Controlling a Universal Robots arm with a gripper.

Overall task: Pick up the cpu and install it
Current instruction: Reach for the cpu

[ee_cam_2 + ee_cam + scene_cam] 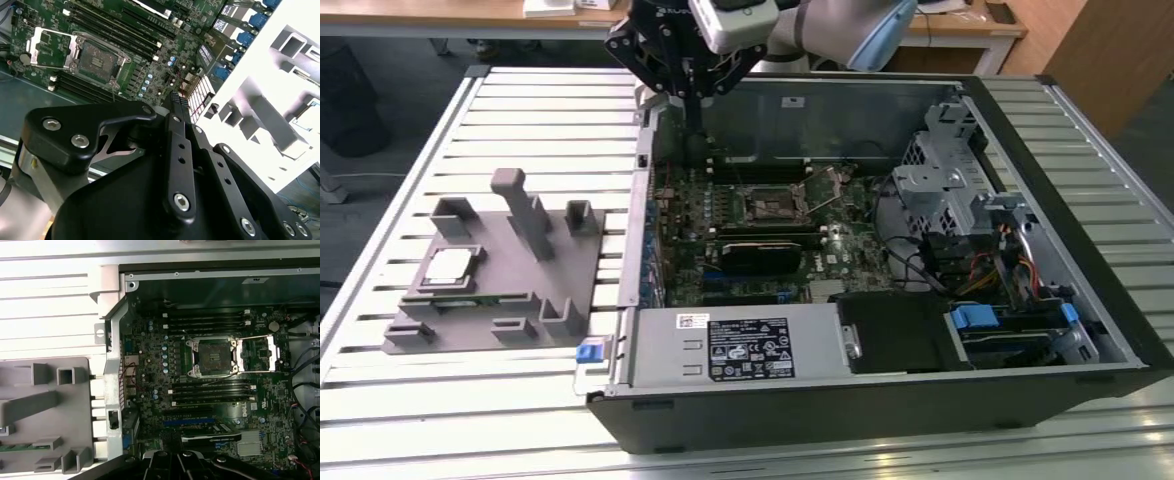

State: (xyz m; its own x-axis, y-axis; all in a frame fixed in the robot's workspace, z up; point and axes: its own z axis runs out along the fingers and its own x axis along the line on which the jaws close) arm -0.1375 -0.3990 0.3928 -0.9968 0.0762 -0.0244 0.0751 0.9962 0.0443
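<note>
- Claw (698, 98): black, fingers drawn together and holding nothing. It hangs over the far corner of the computer case (881, 400), on the exterior view's left, above the case's open inside.
- Processor (450, 265): small flat square chip with a pale metal top. It lies outside the case, well apart from the claw, past the case's side wall on the exterior view's left. Nothing touches it.
- Grey holder (520, 290): a moulded plastic block on the slatted worktop (534, 120), just beside the case on the exterior view's left. Contents: the processor seated flat in a square recess on the side away from the case, and a long green memory stick (470, 300) lying in a groove just nearer the camera than the processor. Several upright posts and pockets stand between these and the case.
- Computer case: black tower lying on its side, open at the top. Contents: a green circuit board (761, 240) covering the floor; a processor socket (212, 356) near the board's middle, its metal clamp frame (257, 352) swung aside and the contacts bare; long black memory slots (210, 320) on either side of the socket; a silver power unit (734, 345) along the case's near wall; a metal drive cage (947, 165) with bundled cables at the end on the exterior view's right.
</note>
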